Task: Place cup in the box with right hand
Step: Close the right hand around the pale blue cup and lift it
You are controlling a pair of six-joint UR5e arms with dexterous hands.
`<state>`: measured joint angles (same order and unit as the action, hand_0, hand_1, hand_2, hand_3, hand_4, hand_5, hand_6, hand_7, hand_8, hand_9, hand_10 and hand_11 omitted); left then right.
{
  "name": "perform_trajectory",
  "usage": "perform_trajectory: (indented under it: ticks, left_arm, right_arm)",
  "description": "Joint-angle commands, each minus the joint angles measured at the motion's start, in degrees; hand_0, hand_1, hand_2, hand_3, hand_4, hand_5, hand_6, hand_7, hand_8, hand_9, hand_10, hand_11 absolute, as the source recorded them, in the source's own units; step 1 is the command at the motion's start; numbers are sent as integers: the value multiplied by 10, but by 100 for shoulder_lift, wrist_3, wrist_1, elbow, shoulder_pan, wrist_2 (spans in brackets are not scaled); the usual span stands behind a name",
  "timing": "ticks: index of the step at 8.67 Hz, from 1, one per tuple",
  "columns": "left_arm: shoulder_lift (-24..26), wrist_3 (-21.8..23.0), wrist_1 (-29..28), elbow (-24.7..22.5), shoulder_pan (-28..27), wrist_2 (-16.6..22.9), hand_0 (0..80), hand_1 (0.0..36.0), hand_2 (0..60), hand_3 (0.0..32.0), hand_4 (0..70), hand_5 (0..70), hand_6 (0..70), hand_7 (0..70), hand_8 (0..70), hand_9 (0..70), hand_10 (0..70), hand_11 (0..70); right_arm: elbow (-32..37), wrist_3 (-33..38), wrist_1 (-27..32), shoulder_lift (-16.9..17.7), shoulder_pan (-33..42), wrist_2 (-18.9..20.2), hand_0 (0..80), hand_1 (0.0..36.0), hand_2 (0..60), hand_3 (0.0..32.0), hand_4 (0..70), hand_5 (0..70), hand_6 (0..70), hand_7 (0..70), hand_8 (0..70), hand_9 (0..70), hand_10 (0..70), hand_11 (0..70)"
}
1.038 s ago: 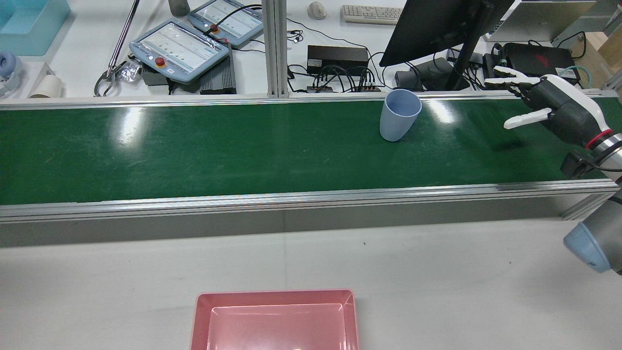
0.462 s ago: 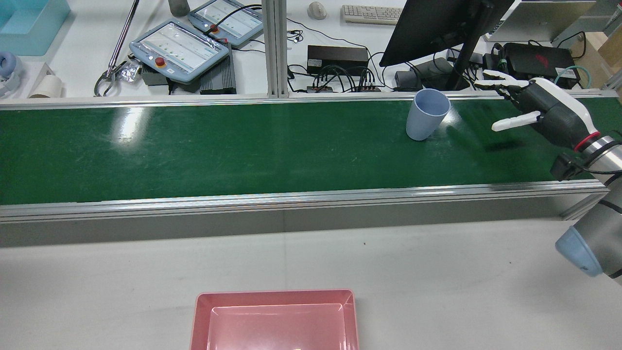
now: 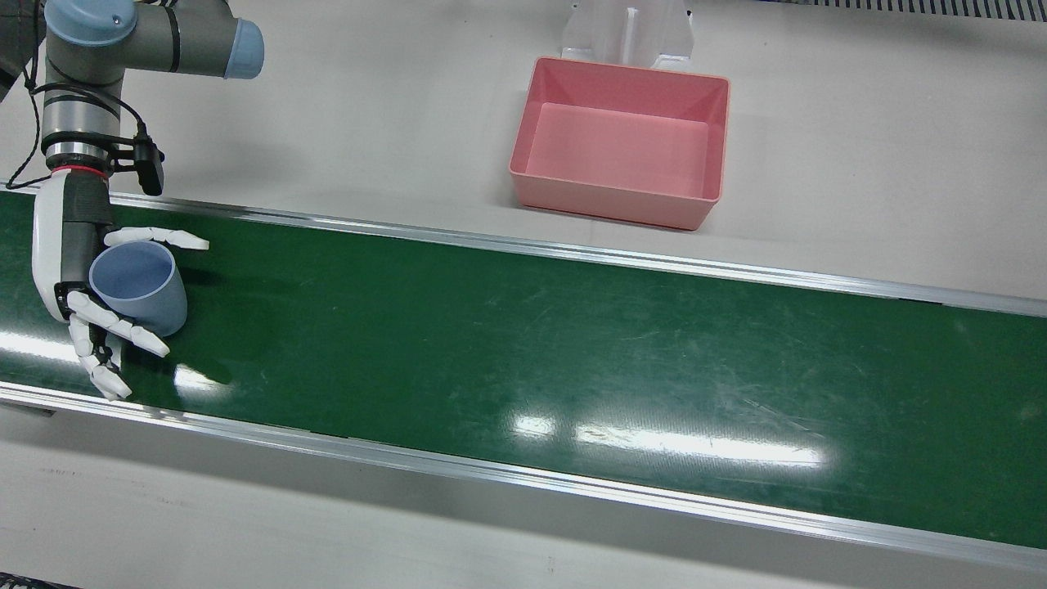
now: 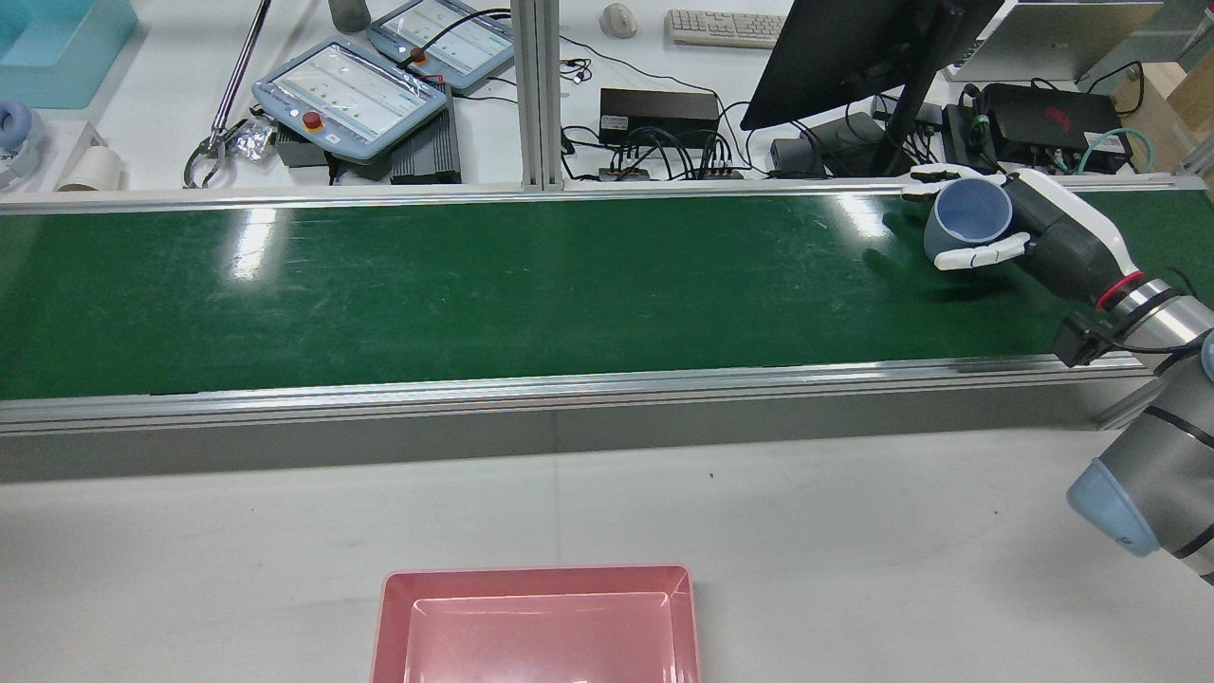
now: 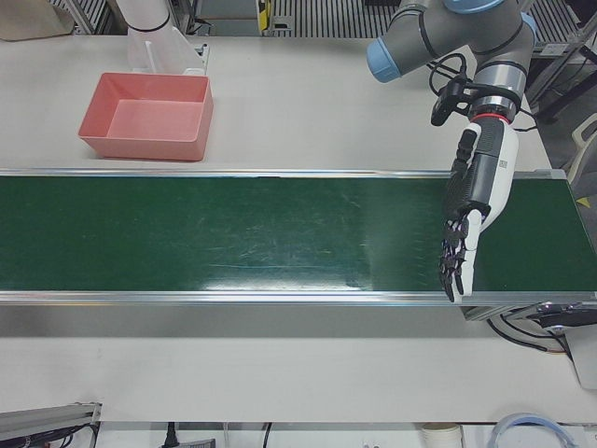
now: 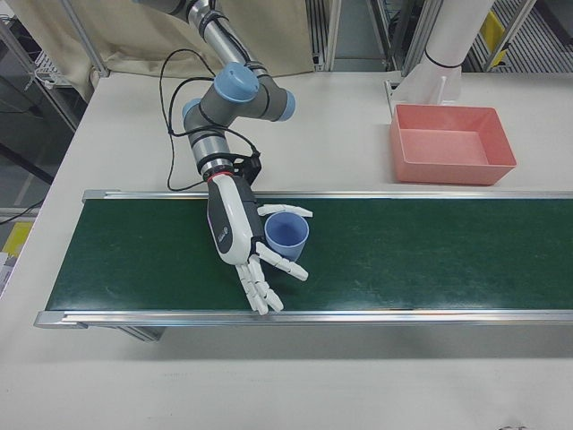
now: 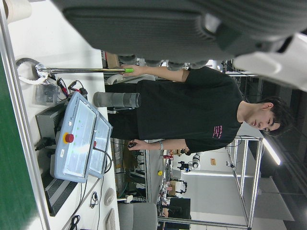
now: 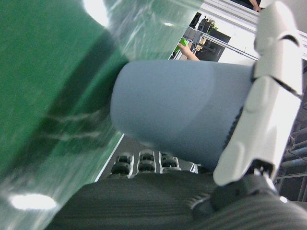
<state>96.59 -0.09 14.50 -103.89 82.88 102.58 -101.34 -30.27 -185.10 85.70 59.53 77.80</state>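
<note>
A green conveyor belt crosses the white surface; at its 9 o'clock end in the front view, the right hand cradles the blue cup, fingers loosely curled around it.

This was a robotics lab or test station. A long green conveyor belt in an aluminium frame ran across a white surface. Behind it lay two teach pendants, a monitor, a keyboard, a mouse and cabled black boxes. The left hand view showed a person standing among metal racks.
</note>
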Motion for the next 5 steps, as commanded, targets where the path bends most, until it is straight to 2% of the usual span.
perform_trajectory:
  ticks: [1,2,3,4,5]
  left_arm:
    - [0,0,0,0,0,-1,0,0,0,0,0,0,0,0,0,0,0,0]
    - [0,0,0,0,0,-1,0,0,0,0,0,0,0,0,0,0,0,0]
    - [0,0,0,0,0,-1,0,0,0,0,0,0,0,0,0,0,0,0]
    - [0,0,0,0,0,-1,0,0,0,0,0,0,0,0,0,0,0,0]
    - [0,0,0,0,0,8,0,0,0,0,0,0,0,0,0,0,0,0]
  right_arm:
    - [44,39,-9,-1,6,-10,419,81,312,0,397,88,338,700,516,700,320,455]
    - [27,82,-9,8,50,-10,412,71,332,0,417,99,374,700,585,700,377,528]
    - [-95,135,-9,-1,241,7,434,75,311,0,388,100,362,700,567,700,361,509]
    - [-375,109,-52,60,522,34,456,64,240,0,395,98,349,700,543,700,336,478]
    - [-491,127,-53,61,777,42,440,82,299,0,360,95,335,700,525,700,319,457]
